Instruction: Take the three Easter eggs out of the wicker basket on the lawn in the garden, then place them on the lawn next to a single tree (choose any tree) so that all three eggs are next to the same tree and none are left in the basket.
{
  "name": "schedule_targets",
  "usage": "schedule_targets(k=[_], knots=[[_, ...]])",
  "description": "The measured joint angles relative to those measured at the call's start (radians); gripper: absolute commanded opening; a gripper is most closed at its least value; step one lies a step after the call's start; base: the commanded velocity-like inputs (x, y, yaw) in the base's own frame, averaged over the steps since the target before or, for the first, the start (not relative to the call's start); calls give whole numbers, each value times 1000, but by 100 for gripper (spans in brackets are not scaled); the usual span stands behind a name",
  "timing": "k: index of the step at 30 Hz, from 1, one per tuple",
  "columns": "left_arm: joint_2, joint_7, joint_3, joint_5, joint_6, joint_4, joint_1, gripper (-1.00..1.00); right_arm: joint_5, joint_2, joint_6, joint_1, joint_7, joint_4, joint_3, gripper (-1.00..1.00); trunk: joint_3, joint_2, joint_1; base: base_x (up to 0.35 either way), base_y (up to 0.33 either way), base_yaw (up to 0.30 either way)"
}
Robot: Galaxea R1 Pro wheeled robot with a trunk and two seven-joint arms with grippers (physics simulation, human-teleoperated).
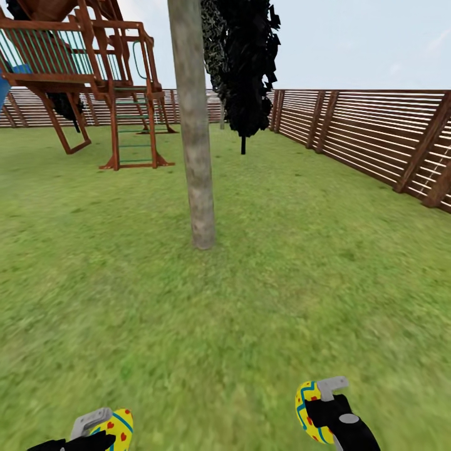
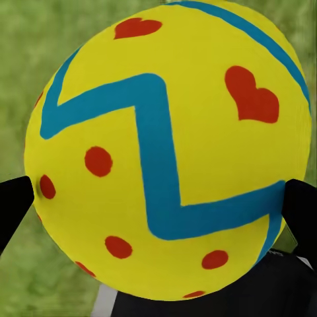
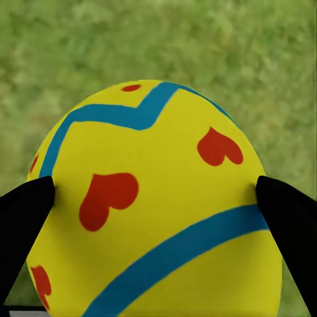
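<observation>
The lawn [image 1: 269, 294] spreads out wide and flat, a mottled mix of light and dark green grass running back to a brown horizontal-slat fence [image 1: 369, 134] that closes the garden along the far side and the right. A pale grey-brown tree trunk [image 1: 194, 125] rises straight out of the grass ahead, its base bare of anything beside it. Behind it stands a near-black conifer [image 1: 247, 62], and off to the left a wooden playset [image 1: 94, 69] with a ladder and a sliver of blue slide [image 1: 5, 84] under a pale sky. Low at the near edge, the left gripper [image 1: 100, 429] has its fingers [image 2: 13, 205] clamped on a yellow Easter egg [image 2: 165, 152] marked with a teal zigzag, red dots and hearts, held above the grass. The right gripper [image 1: 322, 407] likewise has its fingers [image 3: 290, 218] pressed against either side of a second Easter egg [image 3: 158, 211], yellow with teal bands and red hearts, also off the ground and well short of the trunk.
</observation>
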Motion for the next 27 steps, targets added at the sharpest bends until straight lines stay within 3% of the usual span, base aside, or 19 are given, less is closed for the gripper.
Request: schedule_targets(k=[14, 17, 21, 24, 25, 27], knots=[[11, 1, 2, 0, -14, -12, -1, -100, 2, -3, 1, 0, 0, 1, -3, -100, 0, 0, 0, 340, 0, 0], [8, 3, 2, 2, -86, -94, -2, -100, 3, -7, 1, 0, 0, 1, -6, -100, 0, 0, 0, 340, 0, 0], [-1, 6, -1, 7, -92, -171, -7, -100, 1, -11, 0, 0, 0, -1, -7, -100, 0, 0, 0, 340, 0, 0], [-3, 12, -3, 50, -93, -195, -51, -100, 3, -11, 0, 0, -3, -10, -8, -100, 0, 0, 0, 340, 0, 0], [-5, 13, -4, 52, -93, -174, -69, -100, 3, -11, 0, 0, -3, -12, -8, -100, 0, 0, 0, 340, 0, 0], [-12, 13, -5, 53, -96, -48, -156, -100, 3, -11, 0, 0, -5, -22, -8, -100, 0, 0, 0, 340, 0, 0]])
